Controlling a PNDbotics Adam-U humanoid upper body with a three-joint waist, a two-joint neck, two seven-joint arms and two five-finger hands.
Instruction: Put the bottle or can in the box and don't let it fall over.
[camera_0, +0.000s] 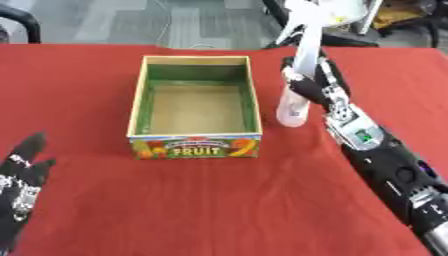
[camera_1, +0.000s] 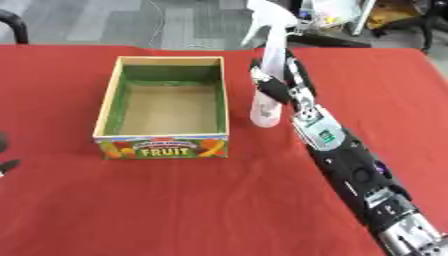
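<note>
The right hand (camera_1: 278, 87) has its fingers curled round the mid-body of a white spray bottle (camera_1: 266, 102), which stands roughly upright, long axis vertical, its base seemingly touching the red tablecloth (camera_1: 219, 200) just beside the box's right wall. The open FRUIT box (camera_0: 194, 145) lies at nine o'clock from the bottle, so the carry goes up and left over the wall. The left hand (camera_0: 19, 180) rests open, idle, at seven o'clock

Twin head-mounted eyes, angled down, sharing box (camera_0: 195, 102) and red table (camera_0: 219, 200).
</note>
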